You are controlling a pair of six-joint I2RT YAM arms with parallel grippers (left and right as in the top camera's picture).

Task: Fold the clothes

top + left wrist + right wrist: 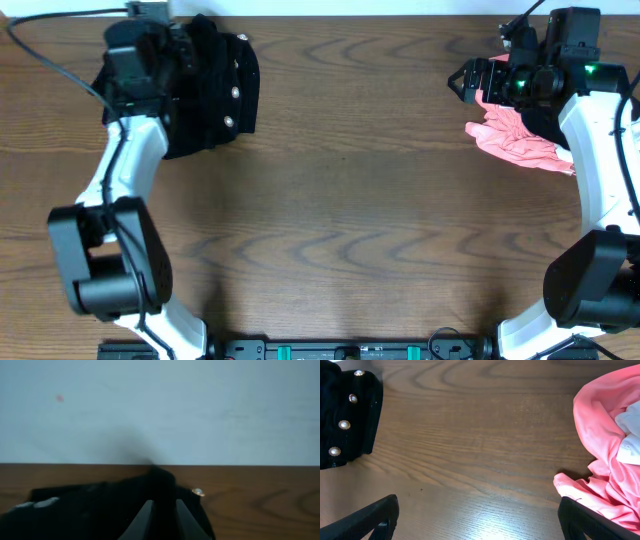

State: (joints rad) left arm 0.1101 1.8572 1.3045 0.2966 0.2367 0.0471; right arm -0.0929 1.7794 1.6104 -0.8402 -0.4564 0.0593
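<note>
The black garment (215, 95), set with small pale buttons, lies bunched at the upper left of the counter (350, 200), by its far edge. The left gripper (161, 505) is raised well above it, jaws drawn nearly together with a ridge of the black cloth pinched between them. At the upper right lies a crumpled pink garment (515, 140) with a bit of white cloth (630, 425) showing. The right gripper (479, 506) hangs beside it, jaws spread wide and holding nothing.
</note>
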